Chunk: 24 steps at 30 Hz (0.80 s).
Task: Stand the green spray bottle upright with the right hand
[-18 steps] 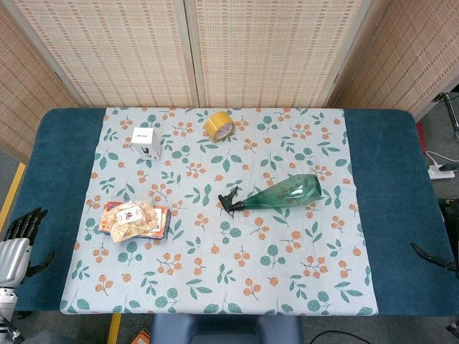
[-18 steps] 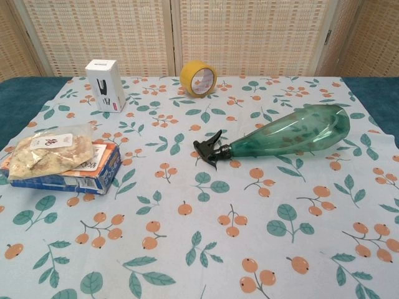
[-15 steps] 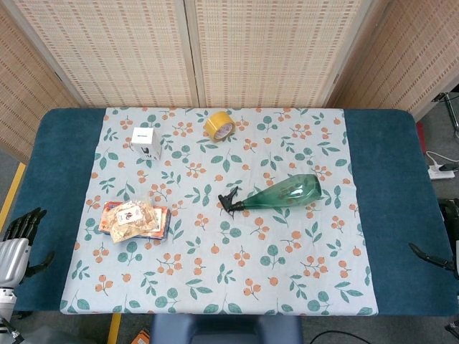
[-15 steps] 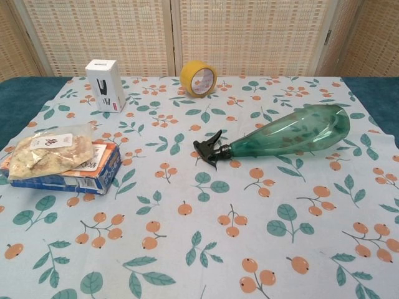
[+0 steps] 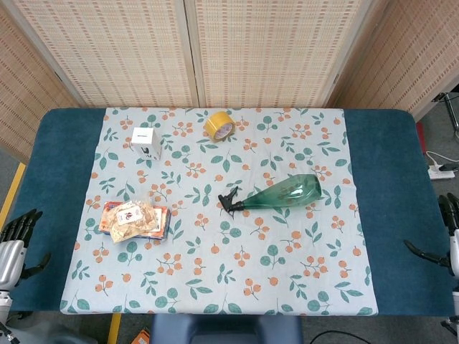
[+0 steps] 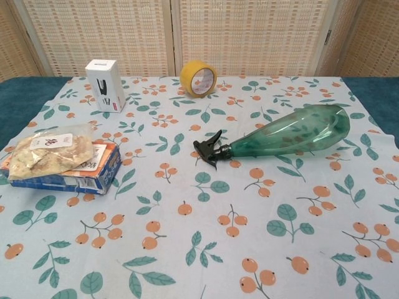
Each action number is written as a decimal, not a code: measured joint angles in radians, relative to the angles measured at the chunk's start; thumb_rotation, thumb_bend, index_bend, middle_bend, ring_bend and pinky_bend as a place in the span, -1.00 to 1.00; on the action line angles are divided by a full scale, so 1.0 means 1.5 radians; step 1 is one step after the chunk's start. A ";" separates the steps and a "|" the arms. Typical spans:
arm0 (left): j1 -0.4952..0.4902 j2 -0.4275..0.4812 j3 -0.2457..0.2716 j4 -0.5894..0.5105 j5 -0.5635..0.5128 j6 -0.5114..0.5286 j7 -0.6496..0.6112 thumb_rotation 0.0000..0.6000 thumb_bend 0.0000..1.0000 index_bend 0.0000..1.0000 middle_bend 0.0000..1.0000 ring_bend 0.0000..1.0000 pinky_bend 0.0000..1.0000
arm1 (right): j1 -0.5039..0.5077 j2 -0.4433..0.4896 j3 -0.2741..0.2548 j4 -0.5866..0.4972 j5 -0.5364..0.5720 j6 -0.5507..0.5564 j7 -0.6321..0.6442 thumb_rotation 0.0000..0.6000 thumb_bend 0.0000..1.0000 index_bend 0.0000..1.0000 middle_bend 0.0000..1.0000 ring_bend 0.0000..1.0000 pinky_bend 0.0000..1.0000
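Observation:
The green spray bottle (image 5: 280, 193) lies on its side on the floral cloth, its black trigger head pointing left and its base to the right; the chest view shows the bottle (image 6: 293, 135) the same way. My right hand (image 5: 446, 240) shows only at the far right edge of the head view, beside the table and far from the bottle, fingers apart and holding nothing. At the far left edge sits my left hand (image 5: 13, 244), also empty with fingers spread. Neither hand appears in the chest view.
A yellow tape roll (image 5: 219, 125) stands at the back centre. A small white box (image 5: 145, 142) stands at the back left. A snack bag lies on a flat blue-orange box (image 5: 135, 220) at the left. The floral cloth (image 5: 215, 287) covers a blue table (image 5: 387, 179).
My right hand has come a little further into the head view at the right edge. The left hand has barely moved. The bottle has not moved.

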 measured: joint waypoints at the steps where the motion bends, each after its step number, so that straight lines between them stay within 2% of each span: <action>1: 0.001 0.001 0.000 0.000 0.000 0.001 -0.002 1.00 -0.41 -1.00 -1.00 -1.00 -0.92 | 0.009 0.004 0.002 -0.001 -0.005 -0.005 -0.010 1.00 -1.00 -1.00 -1.00 -1.00 -1.00; 5: 0.003 0.003 0.003 -0.002 0.008 0.006 0.002 1.00 -0.41 -1.00 -1.00 -1.00 -0.92 | 0.074 0.036 0.024 -0.031 -0.028 -0.046 -0.076 1.00 -1.00 -1.00 -1.00 -1.00 -1.00; 8: 0.002 0.002 0.005 -0.004 0.011 0.005 0.010 1.00 -0.41 -1.00 -1.00 -1.00 -0.92 | 0.145 0.067 0.049 -0.092 -0.039 -0.108 -0.150 1.00 -1.00 -1.00 -1.00 -1.00 -1.00; 14: -0.003 0.000 0.006 -0.003 0.009 -0.006 0.016 1.00 -0.41 -1.00 -1.00 -1.00 -0.92 | 0.311 0.082 0.095 -0.181 -0.008 -0.287 -0.385 1.00 -1.00 -1.00 -1.00 -1.00 -1.00; 18: -0.002 0.003 0.006 0.002 0.003 -0.013 -0.002 1.00 -0.41 -1.00 -1.00 -1.00 -0.92 | 0.423 0.050 0.110 -0.211 0.106 -0.379 -0.590 1.00 -1.00 -1.00 -1.00 -1.00 -1.00; 20: -0.002 0.005 0.007 0.007 0.003 -0.016 -0.016 1.00 -0.41 -1.00 -1.00 -1.00 -0.92 | 0.466 0.028 0.109 -0.218 0.180 -0.395 -0.677 1.00 -1.00 -1.00 -1.00 -1.00 -1.00; 24: 0.000 0.010 0.008 0.014 0.005 -0.016 -0.035 1.00 -0.41 -1.00 -1.00 -1.00 -0.92 | 0.560 -0.031 0.096 -0.231 0.375 -0.396 -0.851 1.00 -1.00 -1.00 -1.00 -1.00 -1.00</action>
